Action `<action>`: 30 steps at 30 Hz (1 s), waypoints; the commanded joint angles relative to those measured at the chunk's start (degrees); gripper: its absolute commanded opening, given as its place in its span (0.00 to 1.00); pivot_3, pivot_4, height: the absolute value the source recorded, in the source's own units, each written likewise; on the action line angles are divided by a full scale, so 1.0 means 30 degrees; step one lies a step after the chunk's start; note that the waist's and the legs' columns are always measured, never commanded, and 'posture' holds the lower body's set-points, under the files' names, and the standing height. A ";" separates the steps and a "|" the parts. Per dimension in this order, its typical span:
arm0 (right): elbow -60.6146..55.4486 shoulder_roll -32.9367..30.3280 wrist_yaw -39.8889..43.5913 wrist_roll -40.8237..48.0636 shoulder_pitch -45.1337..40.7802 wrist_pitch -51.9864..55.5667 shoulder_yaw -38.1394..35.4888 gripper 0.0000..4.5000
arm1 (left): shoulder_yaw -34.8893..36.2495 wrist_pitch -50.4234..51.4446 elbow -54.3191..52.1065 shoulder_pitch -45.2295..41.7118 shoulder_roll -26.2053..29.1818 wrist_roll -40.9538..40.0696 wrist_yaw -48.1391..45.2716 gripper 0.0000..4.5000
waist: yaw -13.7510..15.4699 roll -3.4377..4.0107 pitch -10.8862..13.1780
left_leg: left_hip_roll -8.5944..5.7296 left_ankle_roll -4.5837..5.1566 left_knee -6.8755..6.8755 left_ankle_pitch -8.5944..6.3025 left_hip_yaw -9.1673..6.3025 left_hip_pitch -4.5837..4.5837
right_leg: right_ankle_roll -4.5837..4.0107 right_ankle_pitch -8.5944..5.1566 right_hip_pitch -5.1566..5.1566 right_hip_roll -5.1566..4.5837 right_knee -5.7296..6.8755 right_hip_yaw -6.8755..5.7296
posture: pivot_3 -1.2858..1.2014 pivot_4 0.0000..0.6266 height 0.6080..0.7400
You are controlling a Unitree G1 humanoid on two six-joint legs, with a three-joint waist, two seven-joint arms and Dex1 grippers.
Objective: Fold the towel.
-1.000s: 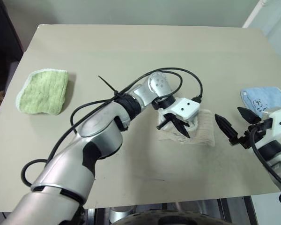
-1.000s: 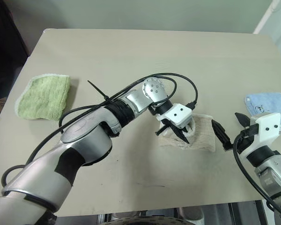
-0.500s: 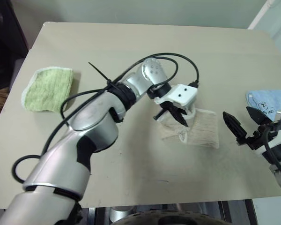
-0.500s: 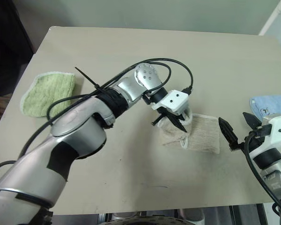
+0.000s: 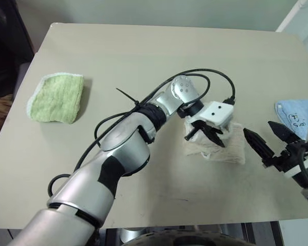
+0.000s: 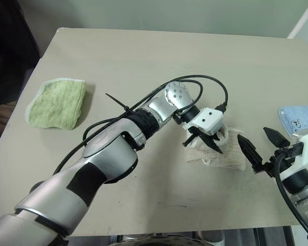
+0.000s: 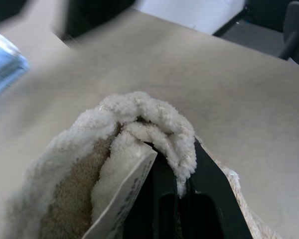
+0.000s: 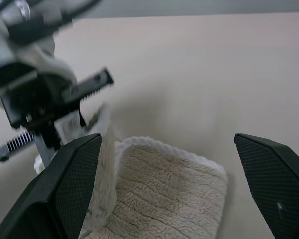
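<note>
**Left wrist view: towel pinched at folded edge**

Left gripper (image 5: 211,134) clenched on a bunched edge of the towel (image 5: 231,149), lifted slightly off the table (image 5: 143,56), right of centre. Right gripper (image 5: 267,138) spread wide, empty, just beside the towel's right edge.

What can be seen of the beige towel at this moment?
The beige terry-cloth towel lies folded into a small rectangle on the tan table, with fluffy ribbed pile, whitish edging and a white label. The left tool is shut on one bunched edge, lifting it off the rest. The open right tool waits just beside it, not touching.
</note>
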 commanded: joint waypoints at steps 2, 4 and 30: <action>-0.0643 -0.0509 0.0303 0.1145 0.0786 -0.0771 -0.1487 1.00 | 0.0862 -0.0309 0.0142 0.0354 -0.1016 0.0756 -0.0958 0.01 | 0.0021 0.0000 0.0000 | -0.0013 0.0008 0.0005 0.0001 0.0003 -0.0004 | 0.0013 -0.0002 0.0002 -0.0014 0.0001 0.0000 | 0.52 0.24 1.00; -0.0646 -0.0651 0.0310 0.1308 0.1059 -0.0864 -0.1620 1.00 | 0.1223 -0.0202 0.0180 0.0500 -0.1338 0.0861 -0.0958 0.01 | 0.0024 0.0001 0.0000 | -0.0023 0.0018 0.0011 0.0000 0.0008 -0.0005 | 0.0026 -0.0005 0.0003 -0.0024 0.0002 -0.0001 | 0.52 0.24 1.00; 0.0990 -0.1865 0.0383 0.1425 -0.0127 -0.1137 -0.0300 1.00 | 0.2770 0.1649 -0.5205 0.0319 0.2324 -0.5911 -0.0958 1.00 | -0.0014 0.0058 -0.0015 | -0.0071 0.0133 0.0275 -0.0024 0.0035 -0.0055 | 0.0144 0.0066 0.0051 -0.0071 0.0029 -0.0006 | 0.52 0.24 1.00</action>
